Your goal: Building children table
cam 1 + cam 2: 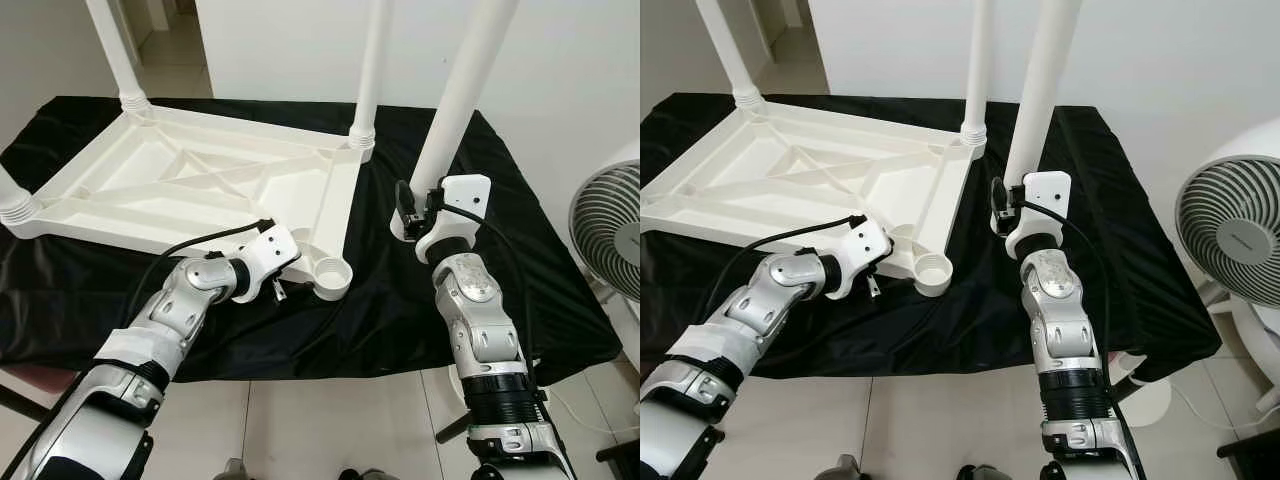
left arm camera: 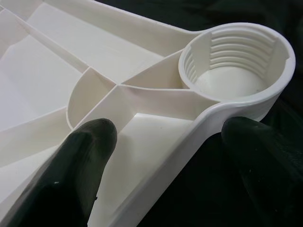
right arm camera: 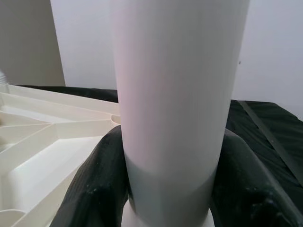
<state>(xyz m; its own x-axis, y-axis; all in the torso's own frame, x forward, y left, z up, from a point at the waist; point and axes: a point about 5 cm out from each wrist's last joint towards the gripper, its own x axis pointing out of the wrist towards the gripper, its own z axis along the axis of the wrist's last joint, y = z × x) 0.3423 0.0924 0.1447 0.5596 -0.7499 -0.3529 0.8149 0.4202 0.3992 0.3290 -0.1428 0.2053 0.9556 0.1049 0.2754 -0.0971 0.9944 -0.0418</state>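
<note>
Head views: our upturned tabletop fills the upper left on the black cloth, empty socket at centre. Our right gripper is clamped round the loose leg; its top is cropped.

Left wrist: left gripper straddles the rim, open, not touching; we'd pinch first.

Right wrist: leg's foot end is hidden, so we'd keep it plumb over the socket.

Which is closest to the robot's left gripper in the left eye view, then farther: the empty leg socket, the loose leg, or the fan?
From the left gripper:
1. Empty leg socket, right beside it at the tabletop corner.
2. Loose leg, held upright to its right.
3. Fan, far right, off the cloth.
</note>
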